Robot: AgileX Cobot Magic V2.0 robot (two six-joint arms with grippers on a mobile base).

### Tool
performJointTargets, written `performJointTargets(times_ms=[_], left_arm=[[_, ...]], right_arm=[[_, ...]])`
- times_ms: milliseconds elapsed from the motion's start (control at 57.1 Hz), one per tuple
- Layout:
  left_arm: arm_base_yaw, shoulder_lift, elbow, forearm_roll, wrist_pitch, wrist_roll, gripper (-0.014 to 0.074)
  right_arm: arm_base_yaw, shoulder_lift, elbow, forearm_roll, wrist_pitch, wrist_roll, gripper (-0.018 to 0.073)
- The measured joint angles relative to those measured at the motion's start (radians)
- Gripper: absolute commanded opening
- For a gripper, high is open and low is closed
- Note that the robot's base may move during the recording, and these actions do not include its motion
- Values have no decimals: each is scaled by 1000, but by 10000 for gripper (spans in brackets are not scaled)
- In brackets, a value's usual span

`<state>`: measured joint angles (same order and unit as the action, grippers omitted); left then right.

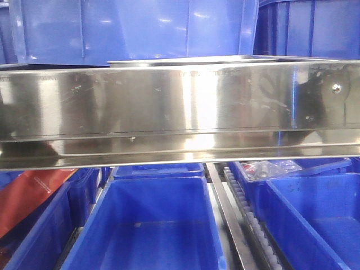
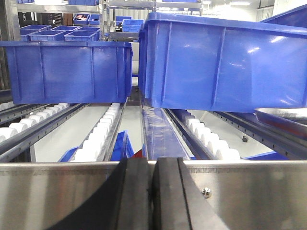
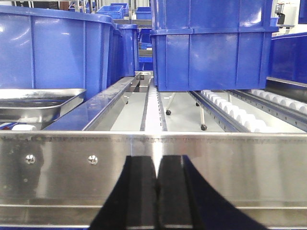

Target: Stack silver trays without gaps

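Note:
One silver tray (image 3: 38, 103) rests on the rack at the left of the right wrist view, shiny, with a thin rolled rim. The left wrist view catches a silver tray's corner (image 2: 283, 117) at its right edge. In the front view only a thin tray rim (image 1: 191, 61) shows above the broad steel rail (image 1: 180, 107). My left gripper (image 2: 152, 165) is shut with nothing in it, black fingers pressed together in front of the rail. My right gripper (image 3: 157, 163) is likewise shut and empty, before the rail and well short of the tray. Neither gripper appears in the front view.
Deep blue bins (image 2: 67, 72) (image 3: 216, 43) stand on white roller tracks (image 2: 103, 132) beyond the rail. Below the rail are more blue bins (image 1: 152, 225), a red package (image 1: 28, 194) at left and a bin holding clear-wrapped items (image 1: 270, 169).

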<state>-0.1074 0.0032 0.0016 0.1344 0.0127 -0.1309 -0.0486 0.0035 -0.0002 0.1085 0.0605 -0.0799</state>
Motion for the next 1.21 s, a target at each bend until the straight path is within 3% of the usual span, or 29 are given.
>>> performJointTargets(times_ms=[945,1068,1208], left_arm=[[0,0,0,0,-2,0,-9],[0,0,0,0,-38,0,-9],[0,0,0,0,-150,0,-9]], right_arm=[[0,0,0,0,0,0,-81],[0,0,0,0,-13,0,-81],[0,0,0,90,-91,0,-81]])
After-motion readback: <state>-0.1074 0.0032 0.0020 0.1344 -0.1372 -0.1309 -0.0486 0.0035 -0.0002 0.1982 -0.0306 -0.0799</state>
